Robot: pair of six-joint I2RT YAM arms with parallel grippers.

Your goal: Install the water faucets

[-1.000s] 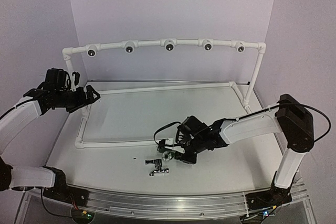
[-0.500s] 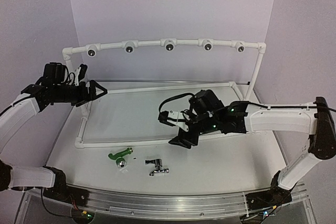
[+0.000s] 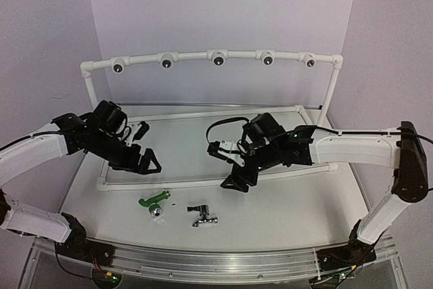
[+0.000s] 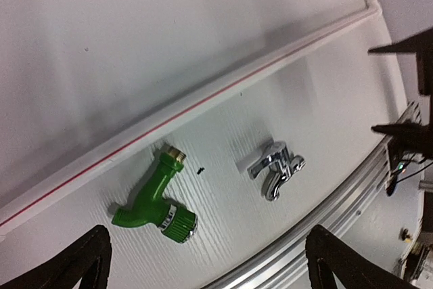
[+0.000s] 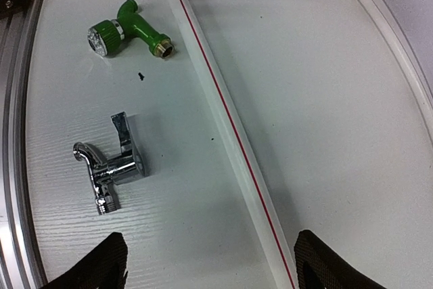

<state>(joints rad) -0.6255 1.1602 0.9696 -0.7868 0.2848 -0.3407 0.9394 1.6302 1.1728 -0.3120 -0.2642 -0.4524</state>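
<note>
Left wrist view: bright green plastic bent-spout faucet (image 4: 154,197), shiny chrome T-handle faucet (image 4: 274,165) lying apart on white surface (image 4: 325,93). Left end effector (image 4: 206,265), right end effector (image 5: 206,265) wide, empty. Chrome likely heavier, slick; grip bodies.

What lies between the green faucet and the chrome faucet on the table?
Only a tiny dark speck, nearer the green faucet than the chrome faucet; otherwise bare white table. Both wrist views show it.

Green faucet (image 4: 153,199); chrome faucet (image 4: 274,166)
</note>
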